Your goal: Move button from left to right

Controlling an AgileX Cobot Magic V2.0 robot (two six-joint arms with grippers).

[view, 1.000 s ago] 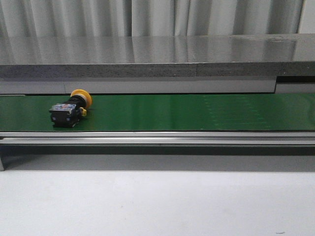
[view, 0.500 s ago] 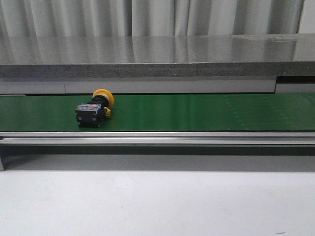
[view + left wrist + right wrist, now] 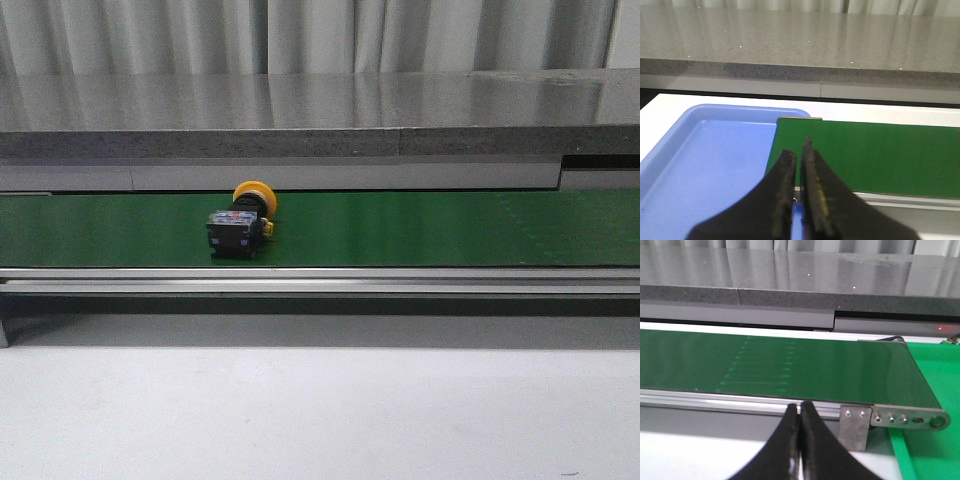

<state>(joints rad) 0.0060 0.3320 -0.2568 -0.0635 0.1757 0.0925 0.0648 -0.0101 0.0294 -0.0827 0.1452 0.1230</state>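
Note:
The button (image 3: pixel 243 222) lies on its side on the green conveyor belt (image 3: pixel 420 228), left of the middle, its orange-yellow cap toward the back and its black body toward the front. It shows only in the front view. No gripper shows in the front view. My left gripper (image 3: pixel 799 150) is shut and empty, above the belt's left end beside a blue tray (image 3: pixel 710 165). My right gripper (image 3: pixel 799 410) is shut and empty, in front of the belt's right end (image 3: pixel 900 390).
A grey stone counter (image 3: pixel 320 110) runs behind the belt. The belt's metal frame (image 3: pixel 320 280) runs along its front edge, with white table (image 3: pixel 320 420) in front. A green bin (image 3: pixel 935 380) sits past the belt's right end.
The button has travelled to the right along the belt, from the far left toward the middle. It keeps the same lie.

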